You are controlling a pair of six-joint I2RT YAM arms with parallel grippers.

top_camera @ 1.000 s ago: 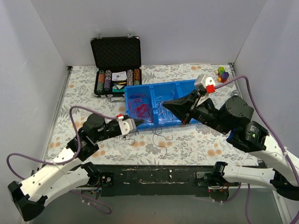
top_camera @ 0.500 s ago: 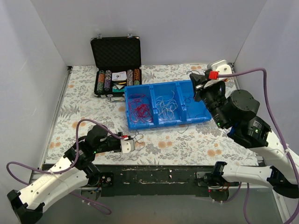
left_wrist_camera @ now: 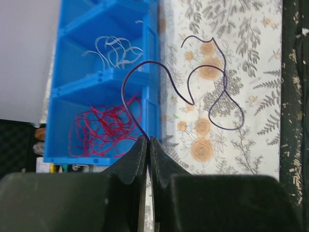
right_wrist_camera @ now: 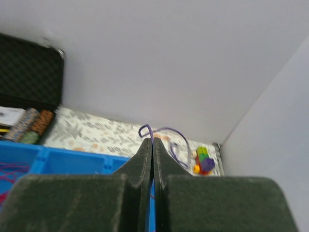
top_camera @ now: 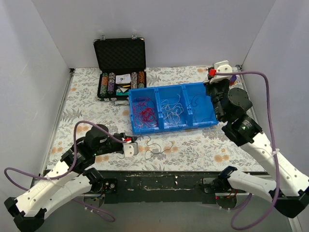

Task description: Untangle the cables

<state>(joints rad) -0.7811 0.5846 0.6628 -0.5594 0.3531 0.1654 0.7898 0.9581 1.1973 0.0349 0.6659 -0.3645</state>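
Observation:
A blue three-compartment tray holds the cables: red strands on the left, white strands in the middle and a few purple ones on the right. My left gripper is shut on a thin dark purple cable. This cable arcs up from the jaws, and its far part loops on the floral cloth in front of the tray. My right gripper is raised over the tray's right back corner. It is shut on a purple cable that curls above its tips.
An open black case with poker chips stands behind the tray at the back left. A small toy of coloured bricks sits in the back right corner. White walls close in three sides. A dark bar runs along the near edge.
My left gripper drew back from the tray's front toward the near edge, trailing the dark purple cable. My right gripper moved from over the tray's middle to the back right, gripping a purple strand.

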